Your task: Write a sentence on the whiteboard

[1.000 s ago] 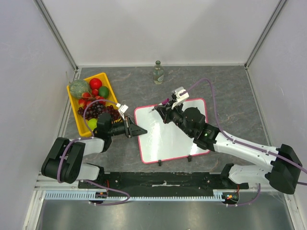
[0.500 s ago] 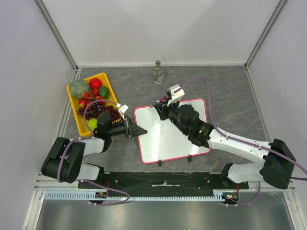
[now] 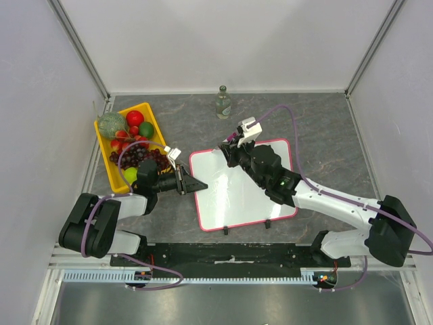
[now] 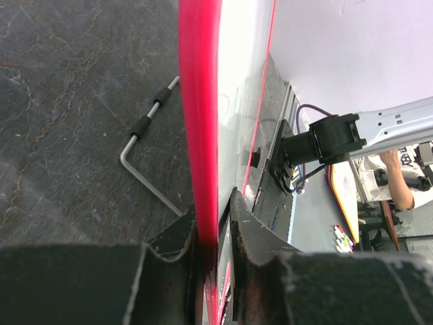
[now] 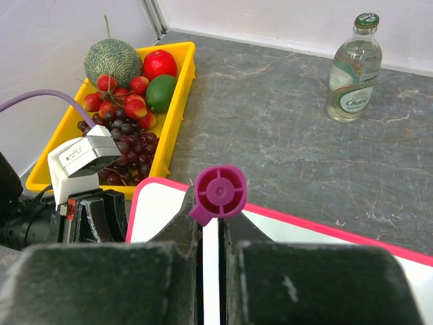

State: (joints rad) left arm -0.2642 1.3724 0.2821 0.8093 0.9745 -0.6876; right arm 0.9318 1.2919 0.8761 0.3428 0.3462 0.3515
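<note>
Top external | L claw (image 3: 197, 183) clamps flat whiteboard (image 3: 237, 196) rim | R claw (image 5: 210, 230) grips round-capped magenta marker (image 5: 220, 191)

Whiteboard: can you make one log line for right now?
left gripper: shut on whiteboard rim | right gripper: shut on marker, over board's far edge

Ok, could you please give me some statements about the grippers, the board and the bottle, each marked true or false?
1. The left gripper is shut on the whiteboard's pink-red rim. True.
2. The right gripper holds a green marker. False: the marker has a magenta end.
3. The glass bottle lies inside the yellow tray. False: it stands upright on the table, apart from the tray.
4. The yellow tray holds fruit. True.
5. A hex key lies on the table beside the whiteboard. False: no hex key is in view.
</note>
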